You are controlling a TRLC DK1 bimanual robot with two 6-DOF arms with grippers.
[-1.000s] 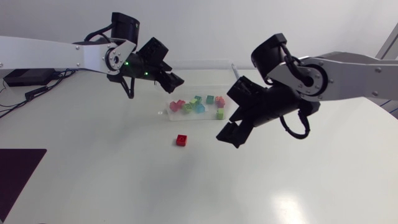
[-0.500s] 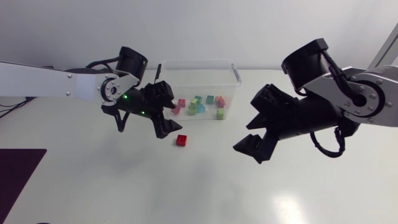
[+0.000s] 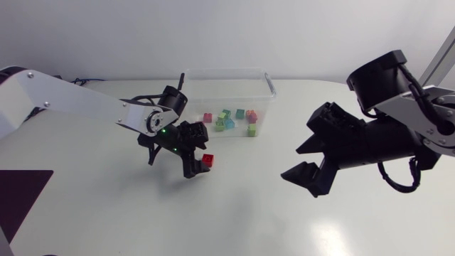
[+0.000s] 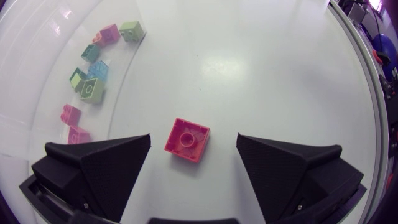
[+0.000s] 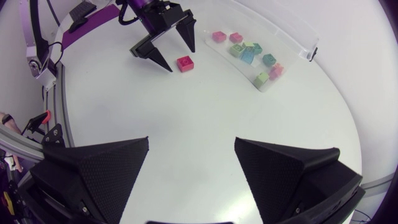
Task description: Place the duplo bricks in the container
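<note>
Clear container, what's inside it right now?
The container holds small pink, green and teal bricks, loose on its floor. The red brick is outside, on the table between the open fingers of the left claw. In the head view the left arm covers part of its left end.

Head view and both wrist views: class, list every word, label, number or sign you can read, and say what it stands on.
None readable: no word, number or sign shows on the red brick, the container, the left gripper, the right gripper or the table.
Any marking on the brick's studs is too small to read.
</note>
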